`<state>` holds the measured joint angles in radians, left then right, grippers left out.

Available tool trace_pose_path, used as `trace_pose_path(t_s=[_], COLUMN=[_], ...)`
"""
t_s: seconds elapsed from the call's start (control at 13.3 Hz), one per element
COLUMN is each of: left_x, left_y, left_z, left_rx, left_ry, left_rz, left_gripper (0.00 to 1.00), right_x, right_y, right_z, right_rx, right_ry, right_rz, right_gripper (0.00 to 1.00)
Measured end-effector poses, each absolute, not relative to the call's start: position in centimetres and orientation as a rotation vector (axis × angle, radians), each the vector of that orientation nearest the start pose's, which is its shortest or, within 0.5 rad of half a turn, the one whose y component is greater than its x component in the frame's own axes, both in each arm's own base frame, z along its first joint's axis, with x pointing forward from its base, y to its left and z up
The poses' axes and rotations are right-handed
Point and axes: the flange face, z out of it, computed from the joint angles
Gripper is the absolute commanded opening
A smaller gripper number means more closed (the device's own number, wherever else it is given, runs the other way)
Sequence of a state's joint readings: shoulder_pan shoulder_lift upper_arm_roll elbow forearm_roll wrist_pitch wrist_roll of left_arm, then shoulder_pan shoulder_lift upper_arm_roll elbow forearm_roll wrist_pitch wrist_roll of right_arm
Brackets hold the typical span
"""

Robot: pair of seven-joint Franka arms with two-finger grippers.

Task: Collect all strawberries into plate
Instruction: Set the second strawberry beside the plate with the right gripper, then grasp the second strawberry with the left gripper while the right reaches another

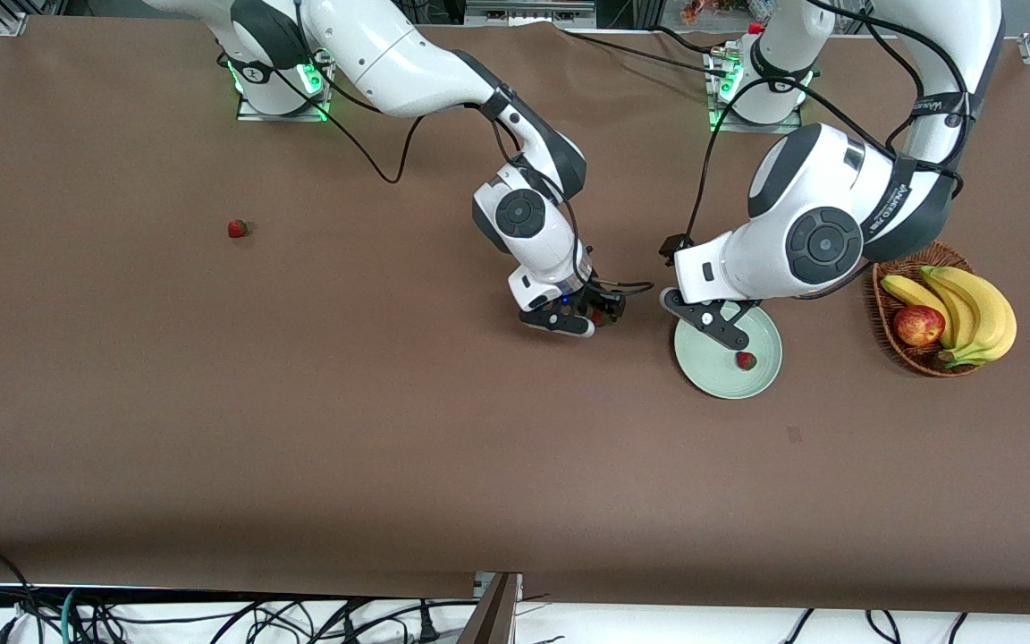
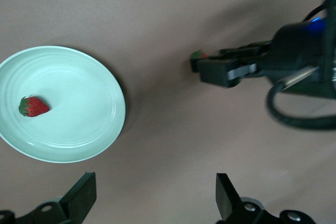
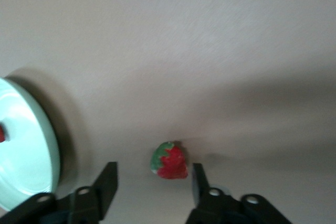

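Observation:
Three strawberries show. One strawberry (image 1: 746,360) lies in the pale green plate (image 1: 710,368); in the left wrist view this berry (image 2: 34,106) lies on the plate (image 2: 79,124). A second strawberry (image 1: 598,316) lies on the table beside the plate, toward the right arm's end. My right gripper (image 1: 603,313) is low and open around it; the berry (image 3: 169,161) sits between the fingers (image 3: 198,179), close to one. The third strawberry (image 1: 237,229) lies alone toward the right arm's end. My left gripper (image 1: 722,329) hangs open and empty over the plate's edge (image 2: 155,198).
A brown wicker basket (image 1: 882,309) with bananas (image 1: 971,309) and a red-yellow apple (image 1: 918,325) stands at the left arm's end. The plate's rim (image 3: 37,145) shows beside the right gripper. The right gripper (image 2: 226,69) shows in the left wrist view.

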<state>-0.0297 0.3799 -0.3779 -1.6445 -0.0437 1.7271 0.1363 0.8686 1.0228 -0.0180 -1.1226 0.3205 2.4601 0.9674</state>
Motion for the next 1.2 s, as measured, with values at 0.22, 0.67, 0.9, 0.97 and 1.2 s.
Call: trace_pose_path(t_s=[0.22,0.67,0.9,0.97,1.2], left_x=[58.5,58.4,57.8,57.8,57.2], left_y=[-22.4,-27.4,-32.8,-33.6,-34.3], left_z=[38.8,36.0,30.5,28.6,24.2], left_rx=[-3.142,-3.195,-3.223,-3.226,-3.222], left_ry=[0.826,0.800,0.839,0.855,0.883], left_rz=[0.482,0.368,0.252,0.214,0.142], left_gripper=[1.00,1.00,1.00,1.00,1.00], right_x=[54.7,60.1,59.5,58.4,54.7], right_y=[56.3,38.4,26.2,22.6,13.0], right_z=[26.2,30.9,30.4,30.1,29.5], right_rx=[-2.878,-3.118,-3.135,-3.126,-3.094], right_ry=[0.416,0.214,0.069,0.037,-0.050], right_rz=[0.050,0.139,0.182,0.210,0.308], right_gripper=[1.00,1.00,1.00,1.00,1.00])
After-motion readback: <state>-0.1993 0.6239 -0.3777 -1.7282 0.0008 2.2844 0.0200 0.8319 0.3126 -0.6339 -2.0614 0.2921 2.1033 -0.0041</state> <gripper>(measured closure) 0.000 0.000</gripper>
